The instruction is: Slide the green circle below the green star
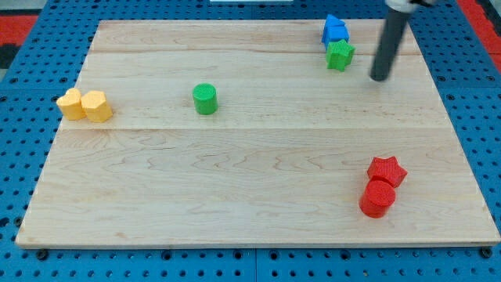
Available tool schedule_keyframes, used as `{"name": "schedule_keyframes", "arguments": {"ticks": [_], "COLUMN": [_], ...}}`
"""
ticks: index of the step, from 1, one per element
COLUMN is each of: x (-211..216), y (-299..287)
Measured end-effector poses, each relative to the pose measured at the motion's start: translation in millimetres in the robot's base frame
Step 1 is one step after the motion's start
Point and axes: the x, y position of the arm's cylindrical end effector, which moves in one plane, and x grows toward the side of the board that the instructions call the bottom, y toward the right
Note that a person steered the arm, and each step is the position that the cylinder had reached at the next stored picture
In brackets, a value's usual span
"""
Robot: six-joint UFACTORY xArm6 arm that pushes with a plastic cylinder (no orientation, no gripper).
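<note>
The green circle [205, 99], a short upright cylinder, stands alone left of the table's middle, nearer the top edge; the green star [340, 55] lies flat near the top-right corner

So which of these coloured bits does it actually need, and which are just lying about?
Needed: green circle; green star; my tip, just to the star's right in the view.

Lying about: blue blocks; yellow blocks; red star; red circle.
</note>
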Motion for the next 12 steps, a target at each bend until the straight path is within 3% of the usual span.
{"name": "schedule_keyframes", "arguments": {"ticks": [1, 2, 3, 4, 6, 8, 9, 11, 12], "x": [57.9, 126.3, 141.1, 122.0, 30.3, -0.7, -9.1, -9.5, -17.1], "y": [-14.9, -95.1, -190.0, -252.9, -309.5, -368.4, -334.5, -200.6, -210.3]}}
